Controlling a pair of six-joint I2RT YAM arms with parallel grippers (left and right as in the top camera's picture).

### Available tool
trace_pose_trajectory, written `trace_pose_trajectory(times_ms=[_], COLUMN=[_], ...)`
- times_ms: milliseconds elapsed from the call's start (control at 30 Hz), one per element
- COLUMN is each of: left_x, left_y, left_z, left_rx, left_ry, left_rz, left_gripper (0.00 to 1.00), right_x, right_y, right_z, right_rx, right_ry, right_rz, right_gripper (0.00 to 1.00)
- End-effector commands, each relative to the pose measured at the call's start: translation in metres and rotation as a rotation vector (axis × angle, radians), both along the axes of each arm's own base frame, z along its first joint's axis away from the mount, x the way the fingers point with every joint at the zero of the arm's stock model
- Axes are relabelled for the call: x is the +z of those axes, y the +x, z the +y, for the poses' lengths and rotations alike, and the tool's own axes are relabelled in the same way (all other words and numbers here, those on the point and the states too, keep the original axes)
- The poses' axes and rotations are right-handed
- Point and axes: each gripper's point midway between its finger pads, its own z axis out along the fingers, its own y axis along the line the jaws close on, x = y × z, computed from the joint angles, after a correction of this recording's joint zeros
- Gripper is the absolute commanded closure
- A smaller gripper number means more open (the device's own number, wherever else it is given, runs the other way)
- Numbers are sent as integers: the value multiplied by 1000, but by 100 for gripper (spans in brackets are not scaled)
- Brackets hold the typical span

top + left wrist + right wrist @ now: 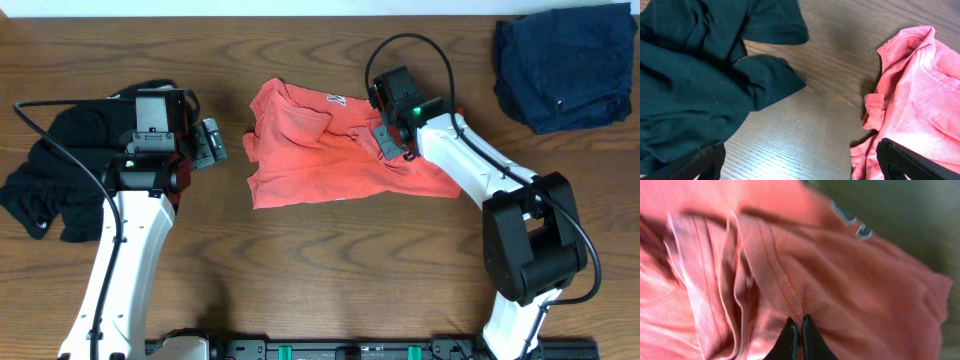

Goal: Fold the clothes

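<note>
Partway through, judging by the layout. Bench (330,290) with three garments, one folded. Mid-bench: coral-red T-shirt (300,165), rumpled heap, edges bunched and turned over, scrap of navy-and-white lettering (333,99) peeking at the top edge, no clean fold line anywhere. Far right corner: navy garment (565,65), folded into a neat rectangle, well apart from everything else. Left edge: black garment (60,190), crumpled, partly hidden by the left arm (130,250). Left gripper (210,143) spread wide, holding nothing, hanging over bare wood between black garment and coral-red T-shirt, touching neither. Right gripper (385,140) down on the right half of the coral-red T-shirt, jaws closed tight on a thin raised fold of it; looks like a real pinch in the wrist view, fabric caught between the tips. Probable step: first grab, to drag or spread the shirt flat. Remaining, as far as can be judged: flatten, fold sleeves and body, then same for the black garment. Done so far: navy garment folded and set aside
</note>
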Motion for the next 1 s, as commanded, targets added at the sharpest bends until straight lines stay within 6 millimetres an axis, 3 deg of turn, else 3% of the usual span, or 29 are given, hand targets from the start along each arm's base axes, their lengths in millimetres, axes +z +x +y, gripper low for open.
trace_pose_trajectory(times_ms=[0, 167, 267, 433, 467, 567, 667, 867, 967], left_x=[2, 2, 2, 2, 2, 2, 2, 2, 2], left_y=[3, 3, 3, 3, 3, 3, 3, 3, 3], left_z=[3, 3, 3, 3, 3, 3, 3, 3, 3], left_rx=[-5, -5, -5, -5, -5, -5, -5, -5, -5], left_ry=[17, 17, 17, 17, 17, 17, 17, 17, 17], left_rz=[-3, -2, -2, -2, -2, -2, -2, -2, -2], left_gripper=[2, 2, 2, 2, 2, 2, 2, 2, 2], right_x=[28, 57, 58, 41, 35, 24, 26, 51, 47], right_y=[24, 46, 47, 43, 42, 38, 34, 11, -15], right_z=[17, 35, 44, 49, 49, 47, 45, 39, 35], right_rx=[-17, -21, -22, -30, -29, -33, -38, -82, -138], right_ry=[68, 172, 228, 236, 229, 215, 209, 219, 198], right_rz=[-80, -163, -160, -115, -101, -70, -55, -22, 70], right_gripper=[99, 99, 99, 97, 88, 39, 16, 18, 24])
